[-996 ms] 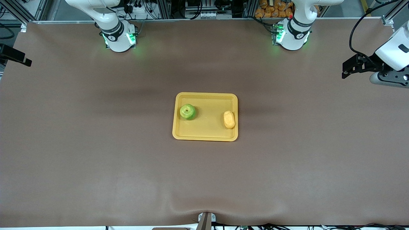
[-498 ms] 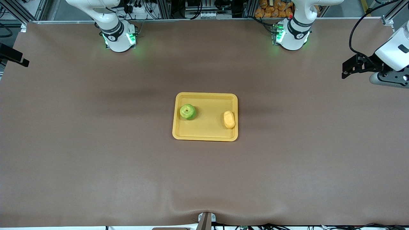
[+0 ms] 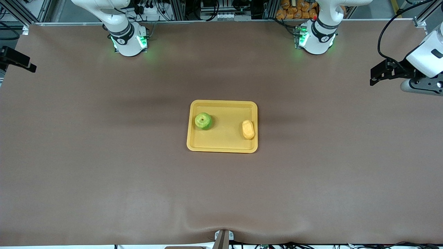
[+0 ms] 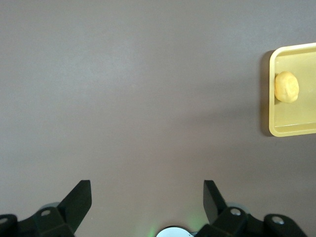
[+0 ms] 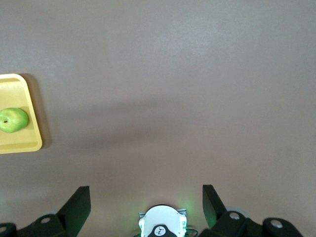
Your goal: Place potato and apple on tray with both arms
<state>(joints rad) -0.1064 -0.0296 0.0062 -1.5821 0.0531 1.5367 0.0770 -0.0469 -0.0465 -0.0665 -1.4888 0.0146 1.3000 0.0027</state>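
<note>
The yellow-orange tray [image 3: 225, 140] lies mid-table. On it rest the green apple [image 3: 203, 120], toward the right arm's end, and the yellow-orange potato [image 3: 248, 129], against the rim toward the left arm's end. My left gripper [image 3: 371, 76] hangs over the table's edge at the left arm's end, open and empty [image 4: 146, 195]; its wrist view shows the potato [image 4: 287, 87] on the tray [image 4: 296, 127]. My right gripper [image 3: 24, 63] hangs over the edge at the right arm's end, open and empty [image 5: 145, 196]; its wrist view shows the apple [image 5: 13, 120] on the tray [image 5: 24, 144].
Brown cloth [image 3: 138, 180] covers the whole table. The arm bases [image 3: 128, 41] [image 3: 316, 39] glow green along the edge farthest from the front camera. Racks and cables stand past them.
The right gripper has shifted slightly at the table's edge. The left gripper, the tray, the apple and the potato have not moved.
</note>
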